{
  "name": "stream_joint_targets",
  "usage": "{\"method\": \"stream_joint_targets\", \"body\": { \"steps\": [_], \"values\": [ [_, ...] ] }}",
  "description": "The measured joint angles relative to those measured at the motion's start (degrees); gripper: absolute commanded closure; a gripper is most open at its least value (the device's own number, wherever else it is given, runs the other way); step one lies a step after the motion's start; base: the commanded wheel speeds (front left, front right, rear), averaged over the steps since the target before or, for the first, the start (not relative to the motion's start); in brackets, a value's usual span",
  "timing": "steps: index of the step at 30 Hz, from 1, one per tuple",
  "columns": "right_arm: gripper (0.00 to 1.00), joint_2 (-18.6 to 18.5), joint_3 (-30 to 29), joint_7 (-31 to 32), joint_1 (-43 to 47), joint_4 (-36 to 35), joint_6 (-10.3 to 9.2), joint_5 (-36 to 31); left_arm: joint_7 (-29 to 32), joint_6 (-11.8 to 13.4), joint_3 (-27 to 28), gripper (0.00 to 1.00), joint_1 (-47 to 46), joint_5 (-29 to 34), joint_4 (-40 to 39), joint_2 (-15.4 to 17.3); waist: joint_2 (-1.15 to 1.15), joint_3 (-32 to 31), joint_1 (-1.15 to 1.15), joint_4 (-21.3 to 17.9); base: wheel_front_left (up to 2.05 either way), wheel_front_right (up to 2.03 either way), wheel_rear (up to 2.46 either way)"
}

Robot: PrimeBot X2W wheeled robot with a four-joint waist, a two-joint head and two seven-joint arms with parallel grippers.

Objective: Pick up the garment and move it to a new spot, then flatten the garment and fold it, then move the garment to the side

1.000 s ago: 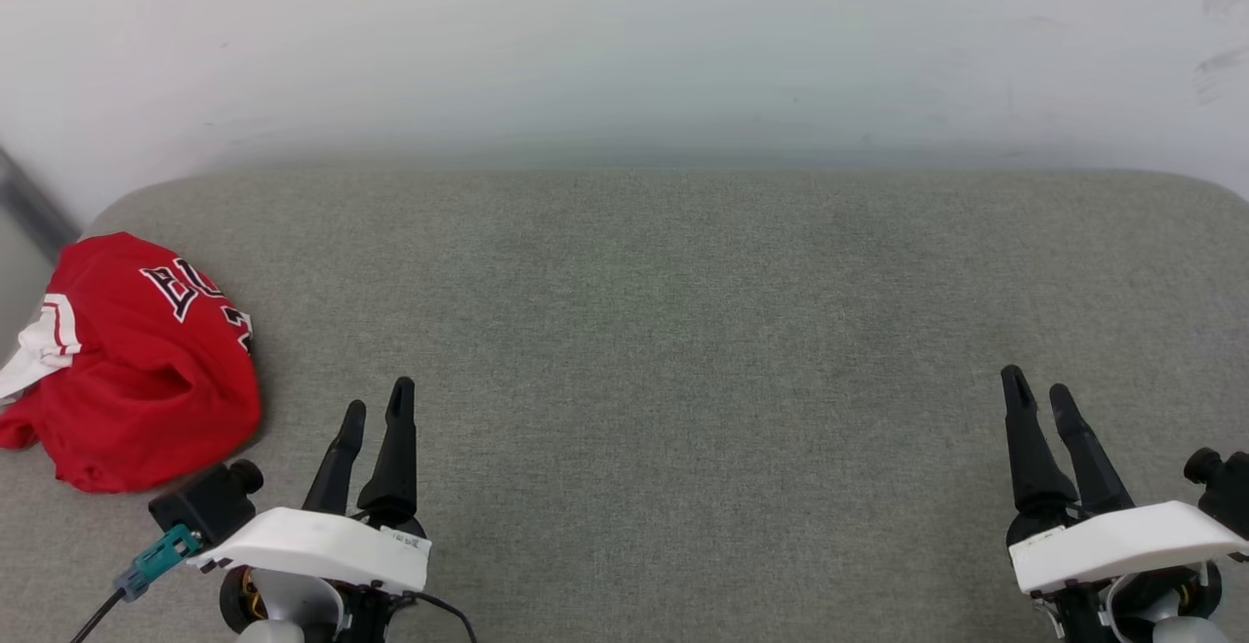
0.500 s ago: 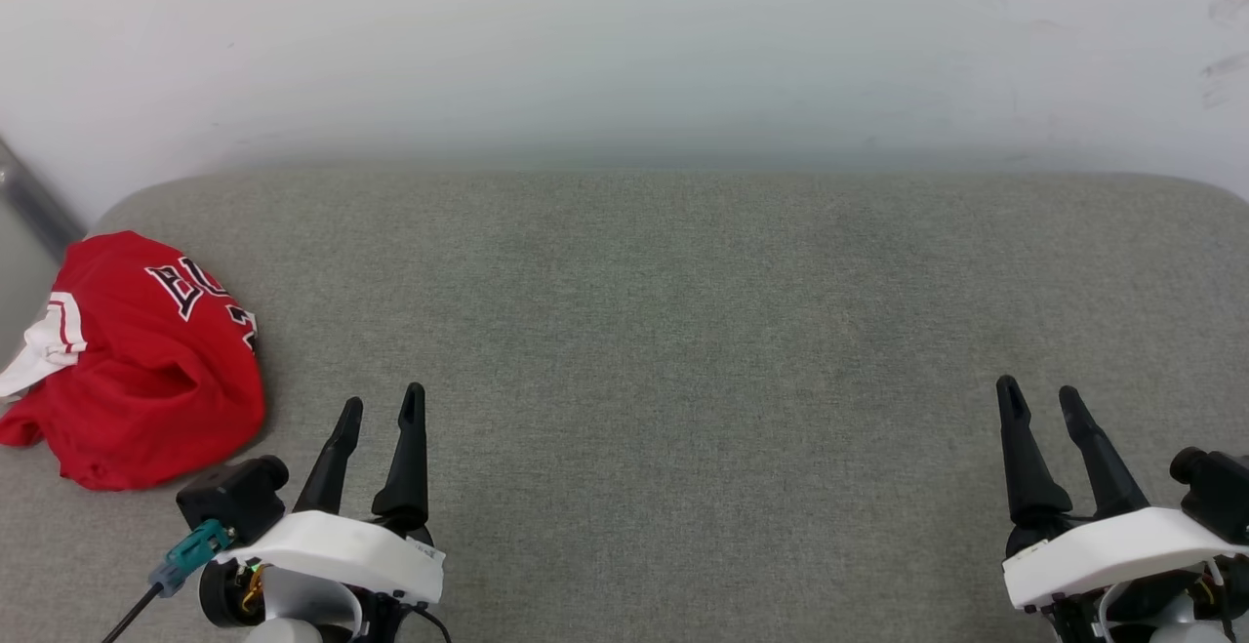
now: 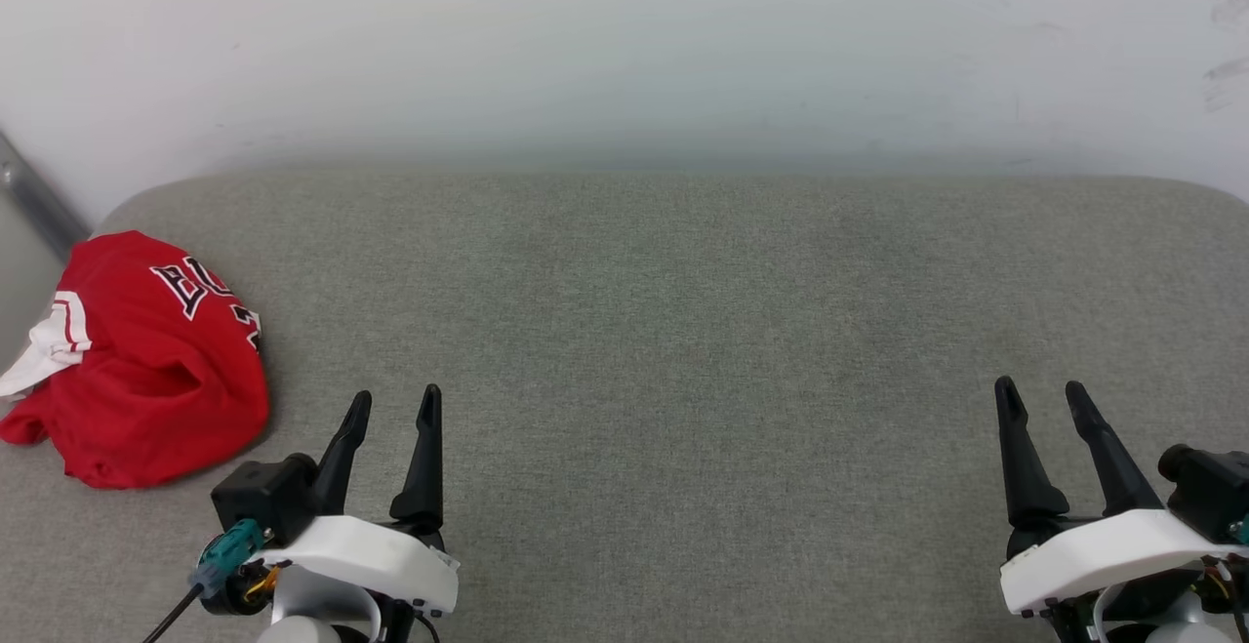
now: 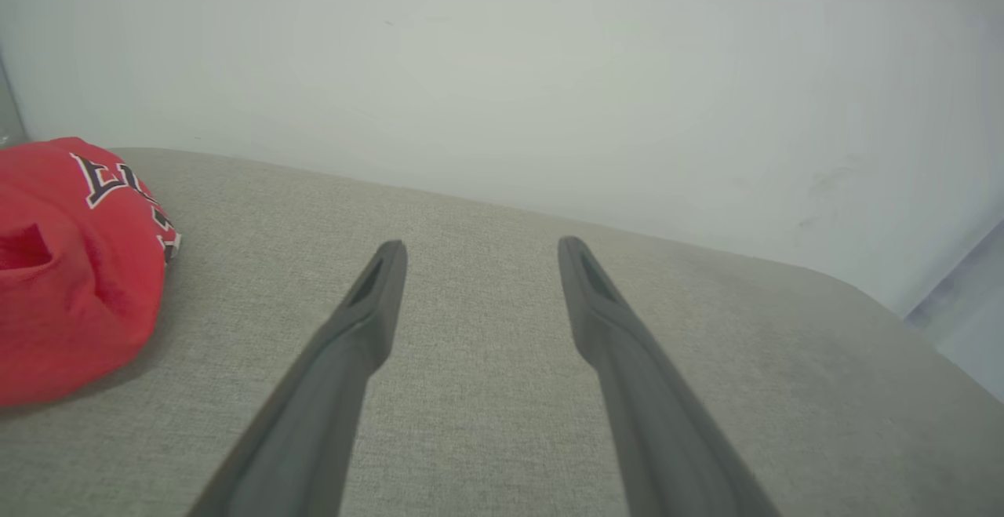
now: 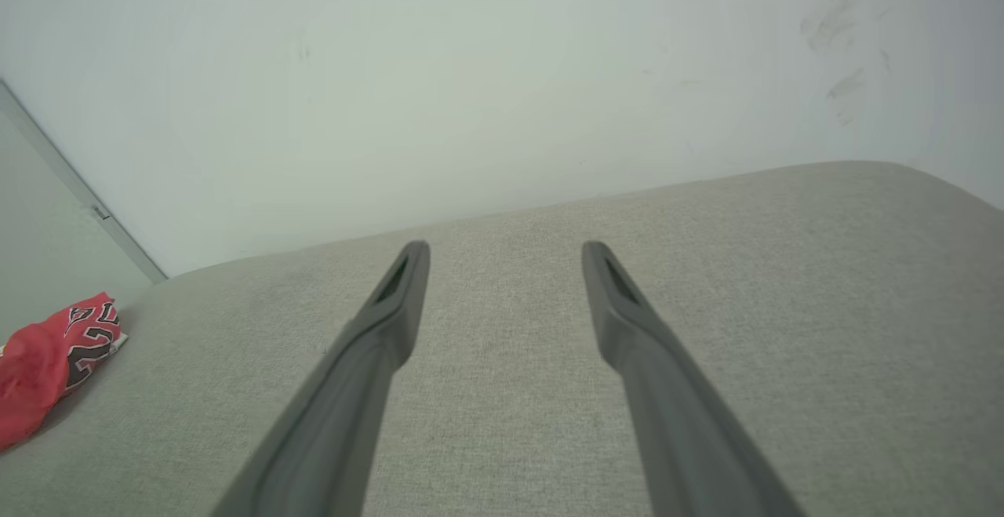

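The garment (image 3: 137,370), a red shirt with a white sleeve and black block lettering, lies bunched at the left end of the grey cushioned surface (image 3: 683,331). It also sits at the left edge of the left wrist view (image 4: 70,266) and small at the far left of the right wrist view (image 5: 55,356). My left gripper (image 3: 395,409) stands open just right of the garment, apart from it, with nothing between its fingers (image 4: 369,321). At the lower right my right gripper (image 3: 1039,394) is open and empty too, far from the garment.
A pale wall (image 3: 624,48) rises behind the surface's far edge. A grey metal strip (image 3: 34,199) runs down the wall at the far left, beside the garment. The surface's corners are rounded.
My left gripper has shifted right and down in the head view, away from the garment. The right gripper's fingers have stayed open. The garment lies where it was.
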Motion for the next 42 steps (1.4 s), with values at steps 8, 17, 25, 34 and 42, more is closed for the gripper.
{"method": "stream_joint_targets", "body": {
  "steps": [8,17,25,34,42],
  "values": [
    [0.0,0.0,-0.38,-0.03,0.17,-0.4,0.0,-4.45,-1.11,0.33,-0.62,0.0,-0.22,3.99,-0.01,-0.01,0.0,0.01,0.0,0.14,0.0,0.0,0.0],
    [0.0,0.0,-0.68,-0.29,0.86,-0.65,0.0,-8.65,-2.2,0.44,-1.35,0.0,-0.49,7.83,0.3,-0.12,0.0,0.0,0.0,0.17,0.0,0.0,0.0],
    [0.0,0.0,-1.05,-0.91,0.89,-0.7,0.0,-11.16,-3.2,0.51,-1.46,0.0,-0.49,10.57,0.99,-0.63,0.0,-0.02,0.0,0.18,0.0,0.0,0.0],
    [0.0,0.0,-1.53,-1.81,1.07,-0.47,0.0,-13.74,-4.13,0.25,-1.43,0.0,-0.51,12.81,2.23,-1.15,0.0,0.04,0.0,0.54,0.0,0.0,0.0],
    [0.0,0.0,-1.47,-2.46,1.31,-0.4,0.01,-16.24,-4.88,-0.29,-1.32,0.0,-1.27,13.94,3.65,-1.77,0.0,0.13,0.0,2.13,0.0,0.0,0.0]
  ]
}}
